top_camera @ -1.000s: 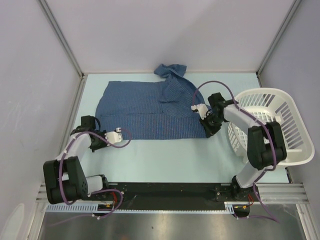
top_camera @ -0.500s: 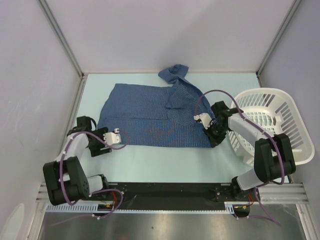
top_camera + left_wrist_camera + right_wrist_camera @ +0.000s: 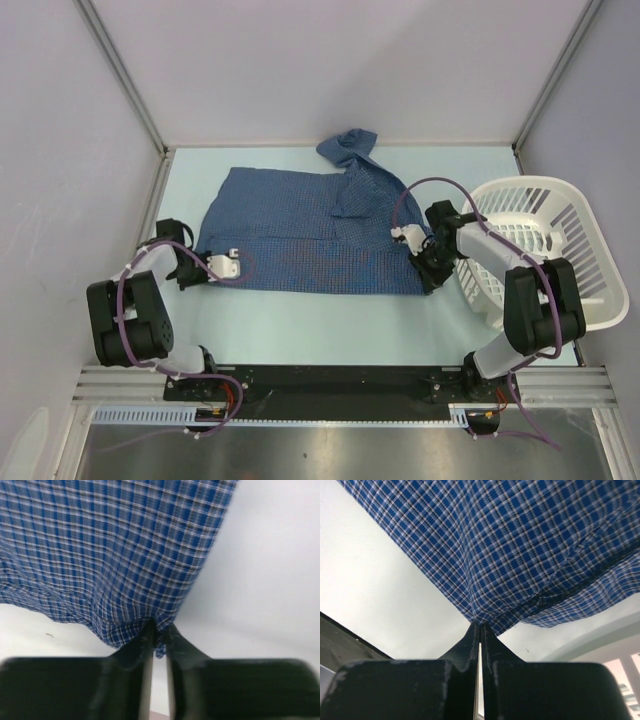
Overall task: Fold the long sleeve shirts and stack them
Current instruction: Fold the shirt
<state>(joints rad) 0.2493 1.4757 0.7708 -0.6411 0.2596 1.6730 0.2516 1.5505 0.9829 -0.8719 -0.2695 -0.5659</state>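
left claw [image 3: 159,631]: pinching the near-left hem corner of the shirt [image 3: 300,235], low over the worktop [image 3: 330,320]
shirt: blue check, spread flat mid-worktop, collar end bunched toward the far edge
right claw [image 3: 480,625]: pinching the near-right hem corner
basket [image 3: 540,183]: white, slatted, far right

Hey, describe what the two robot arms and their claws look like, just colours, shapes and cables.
Left arm and right arm alike: chunky black joint housings joined by white tubular links, with a purple cable looping loosely along each. A small white block sits at each wrist. The left claw and right claw each have two matte black fingers tapering to thin tips.
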